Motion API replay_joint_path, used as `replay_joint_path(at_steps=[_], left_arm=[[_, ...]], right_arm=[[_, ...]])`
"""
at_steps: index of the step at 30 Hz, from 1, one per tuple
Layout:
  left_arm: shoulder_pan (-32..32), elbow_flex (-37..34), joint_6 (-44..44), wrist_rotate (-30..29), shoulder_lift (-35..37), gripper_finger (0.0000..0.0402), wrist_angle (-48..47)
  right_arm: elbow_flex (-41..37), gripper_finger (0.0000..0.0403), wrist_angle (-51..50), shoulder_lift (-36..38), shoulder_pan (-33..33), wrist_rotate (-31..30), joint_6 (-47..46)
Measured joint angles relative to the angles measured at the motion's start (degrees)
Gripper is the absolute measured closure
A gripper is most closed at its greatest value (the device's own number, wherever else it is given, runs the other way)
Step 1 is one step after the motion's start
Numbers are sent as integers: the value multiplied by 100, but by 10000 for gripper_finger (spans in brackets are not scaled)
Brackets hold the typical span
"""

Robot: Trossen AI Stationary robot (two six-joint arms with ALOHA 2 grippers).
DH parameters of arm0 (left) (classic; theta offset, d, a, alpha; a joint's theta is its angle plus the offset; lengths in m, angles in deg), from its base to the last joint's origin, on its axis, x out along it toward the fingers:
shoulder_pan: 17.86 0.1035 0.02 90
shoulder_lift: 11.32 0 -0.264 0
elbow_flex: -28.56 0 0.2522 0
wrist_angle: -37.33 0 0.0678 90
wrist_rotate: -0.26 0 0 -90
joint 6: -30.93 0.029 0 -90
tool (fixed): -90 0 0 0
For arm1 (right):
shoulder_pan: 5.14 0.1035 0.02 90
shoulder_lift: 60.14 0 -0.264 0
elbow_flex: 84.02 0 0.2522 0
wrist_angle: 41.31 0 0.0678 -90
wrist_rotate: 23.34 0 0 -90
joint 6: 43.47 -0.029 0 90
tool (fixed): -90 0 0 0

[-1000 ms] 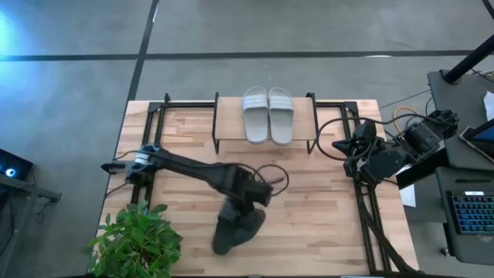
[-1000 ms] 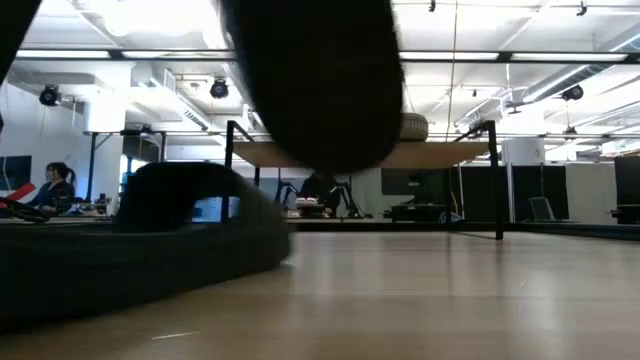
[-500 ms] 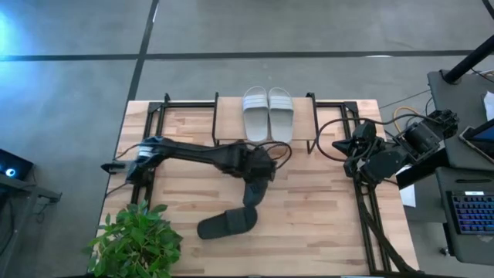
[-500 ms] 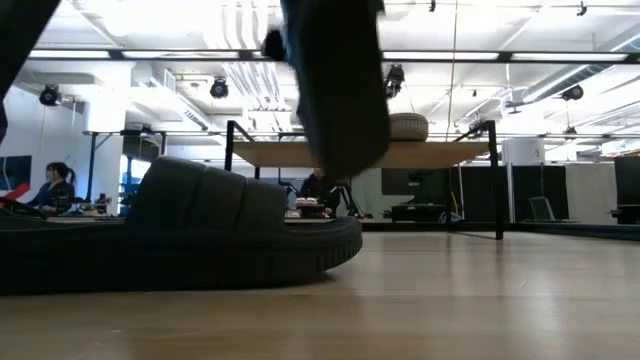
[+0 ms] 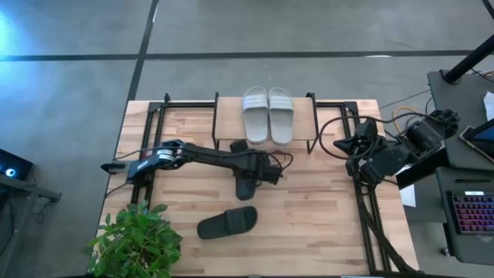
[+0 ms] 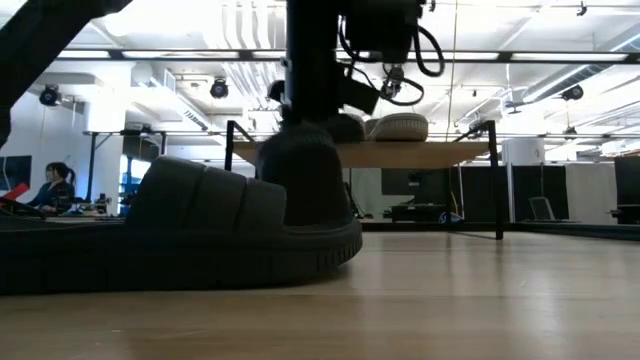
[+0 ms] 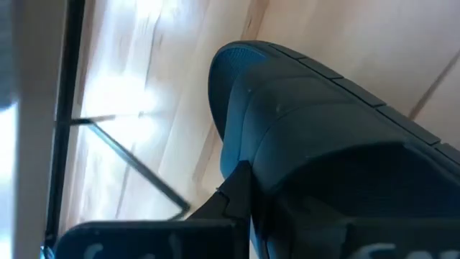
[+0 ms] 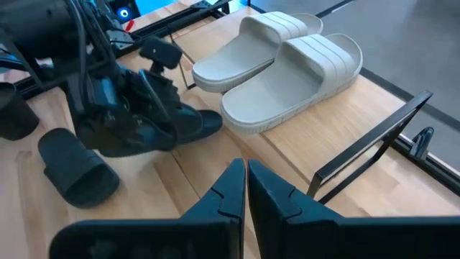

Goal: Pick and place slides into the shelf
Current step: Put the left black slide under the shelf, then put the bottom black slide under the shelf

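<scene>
Matte black, ribbed-strap slide (image 5: 244,184) hangs gripped in the left tool (image 5: 255,171) mid-desk, before the plank shelf (image 5: 228,123) holding beige slides (image 5: 268,114). Right tool (image 8: 243,188) pinched closed at the desk's right edge.

Two light grey slides (image 5: 268,114) side by side on the shelf (image 5: 228,123) – soles down, touching, about the middle of its plank top. One black slide (image 5: 244,171) just in front of the shelf, tilted and clamped in the left gripper (image 5: 257,176), one end at the shelf's front edge. Second black slide (image 5: 227,222) flat on the tabletop, well forward of the shelf, lying crosswise – strap up.
</scene>
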Motion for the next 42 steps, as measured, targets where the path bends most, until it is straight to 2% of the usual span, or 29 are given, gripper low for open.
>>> replay_joint_path(at_steps=[5, 8, 14, 18, 21, 25, 28, 33, 35, 38, 40, 42], left_arm=[[2, 1, 0, -61, -158, 396, 150], [-2, -6, 22, -63, -174, 374, 230], [9, 23, 44, -106, -135, 293, 537], [9, 31, 44, -175, -112, 228, 448], [-46, 55, 39, -52, -93, 194, 283], [-219, 149, 143, 374, 130, 180, 265], [-407, 211, -145, 806, 451, 181, 259], [-1079, 145, -165, 2243, 1281, 211, 212], [-1401, 17, -695, 2468, 1570, 226, 210], [-1628, -220, -2656, 2687, 1831, 239, 392], [-1703, -450, -3994, 2643, 1962, 241, 887], [-1798, -779, -4922, 2607, 2055, 241, 1624]], right_arm=[[0, 394, 1, 16, 1, -4, 2], [0, 394, 1, 21, 1, -3, -11], [0, 394, 3, 42, 0, -7, -26], [0, 394, 3, 42, -1, -7, -34], [0, 394, 3, 42, -1, -16, -32], [0, 394, 3, 42, -1, -22, 11], [0, 394, 1, 42, -1, -22, 45], [0, 394, -3, 45, 1, -12, 55], [0, 394, -11, 45, 0, -2, 57], [0, 394, -32, 47, -1, 0, 74], [0, 394, -45, 42, 1, -2, 131], [0, 394, -45, 42, 0, -5, 211]])
